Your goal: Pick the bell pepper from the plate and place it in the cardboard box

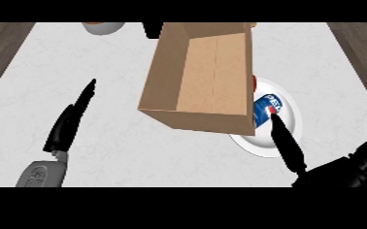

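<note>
Right hand [287, 143], fingers straight and holding nothing, extends over the plate [290, 126]; left hand [68, 121] rests open on the worktop [100, 77]. Just beyond its fingertips lies a blue can [267, 109]; the bell pepper [256, 82] shows only as a red sliver behind the cardboard box [204, 77]. Risk: the box wall blocks the reach, so the fingers may close on the can or nudge the box.

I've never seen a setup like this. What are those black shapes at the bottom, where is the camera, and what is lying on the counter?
The camera sits in the robot's head and looks steeply down at a pale counter. The black shapes are its two hands on grey forearms. The left hand rests open, holding nothing. The right hand stretches straight fingers over a white plate, beside a blue can lying there; it holds nothing either. An open cardboard box stands in the middle and covers part of the plate. A sliver of red peeks out at the box's edge; I cannot tell what it is. A pale bowl sits at the far edge.
</note>
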### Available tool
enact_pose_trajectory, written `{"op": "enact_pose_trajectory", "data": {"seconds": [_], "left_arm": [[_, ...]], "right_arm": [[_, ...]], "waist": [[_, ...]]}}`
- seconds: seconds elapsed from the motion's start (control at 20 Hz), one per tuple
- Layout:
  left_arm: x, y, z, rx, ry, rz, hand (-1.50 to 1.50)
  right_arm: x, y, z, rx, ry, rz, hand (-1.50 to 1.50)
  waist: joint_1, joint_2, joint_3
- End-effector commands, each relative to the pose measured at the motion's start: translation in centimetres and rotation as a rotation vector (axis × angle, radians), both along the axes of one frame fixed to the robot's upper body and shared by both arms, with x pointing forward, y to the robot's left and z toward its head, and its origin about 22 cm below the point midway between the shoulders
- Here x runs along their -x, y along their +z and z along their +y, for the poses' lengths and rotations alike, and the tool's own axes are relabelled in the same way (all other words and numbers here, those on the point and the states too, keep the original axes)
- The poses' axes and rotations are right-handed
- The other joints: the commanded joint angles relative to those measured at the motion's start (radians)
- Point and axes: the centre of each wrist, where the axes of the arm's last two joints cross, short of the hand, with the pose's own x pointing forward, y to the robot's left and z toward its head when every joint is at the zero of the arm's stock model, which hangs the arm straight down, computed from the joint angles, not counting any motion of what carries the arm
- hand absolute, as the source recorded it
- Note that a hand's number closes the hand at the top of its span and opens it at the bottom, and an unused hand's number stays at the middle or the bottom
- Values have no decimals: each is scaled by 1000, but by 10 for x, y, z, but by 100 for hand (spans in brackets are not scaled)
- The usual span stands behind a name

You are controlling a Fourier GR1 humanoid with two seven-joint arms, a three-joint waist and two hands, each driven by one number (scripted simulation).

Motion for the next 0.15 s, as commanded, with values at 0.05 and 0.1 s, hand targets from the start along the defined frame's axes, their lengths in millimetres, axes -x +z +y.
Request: {"op": "enact_pose_trajectory", "data": {"seconds": [0.05,0.1], "left_arm": [[-1,4,-3,-5,9,-3,0],[3,3,4,-3,18,-9,0]], "right_arm": [[36,-16,6,-242,-29,-50,-150],[37,-13,5,-248,-36,-64,-150]], "waist": [[-11,2,-1],[-5,2,-1]]}}
